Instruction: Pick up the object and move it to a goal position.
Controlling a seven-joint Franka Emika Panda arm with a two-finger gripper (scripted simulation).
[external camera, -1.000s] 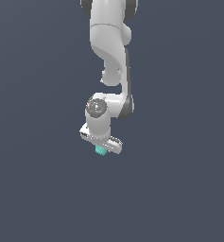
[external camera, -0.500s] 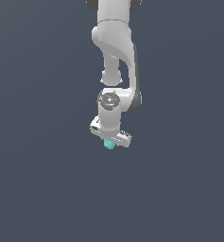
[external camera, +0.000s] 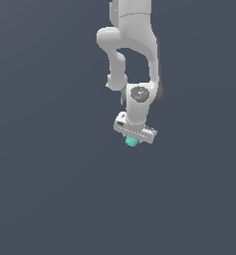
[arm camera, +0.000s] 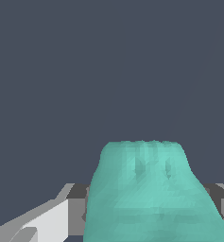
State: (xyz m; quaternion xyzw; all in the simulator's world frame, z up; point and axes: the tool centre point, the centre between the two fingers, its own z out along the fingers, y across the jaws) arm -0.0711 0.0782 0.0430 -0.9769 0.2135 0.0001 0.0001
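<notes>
One white arm (external camera: 132, 45) is hanging down from the upper edge of the exterior view, its smooth, rounded, glossy segments bending at a bulbous elbow before ending in a round wrist. Below that wrist the gripper (external camera: 133, 140) is showing as a flat, boxy white bar, tilted slightly so its end toward the exterior view's right is sitting lower. The object (external camera: 132, 142), a small teal-green lump, is poking out beneath the bar's middle, far narrower than the bar itself, against a plain matte slate-grey backdrop (external camera: 50, 189).

In the wrist view the object (arm camera: 149, 194) is filling the foreground as a faceted, blocky teal mass with a flat far edge, sloping sides and faint vertical grooves in its face. Grey, angular fingers (arm camera: 76, 208) are pressing in on both its flanks, so the claw is clamping the object between them.
</notes>
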